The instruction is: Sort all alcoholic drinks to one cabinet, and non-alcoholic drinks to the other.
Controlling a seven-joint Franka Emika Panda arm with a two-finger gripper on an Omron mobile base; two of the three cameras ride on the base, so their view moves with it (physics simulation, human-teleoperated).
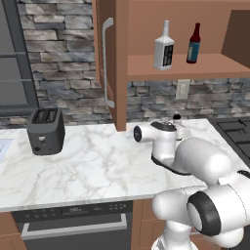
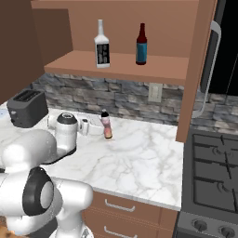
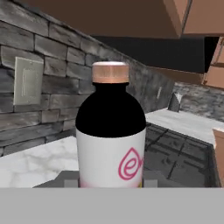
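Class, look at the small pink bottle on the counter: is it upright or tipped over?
Upright. The small pink bottle stands on the marble counter, copper cap on top.

My two base cameras look forward and down from behind, sharing the tabletop and shelf; my hand camera sits close against the pink bottle.

Glossy veined marble counter, rough stone wall (matt), smooth wood cabinet.
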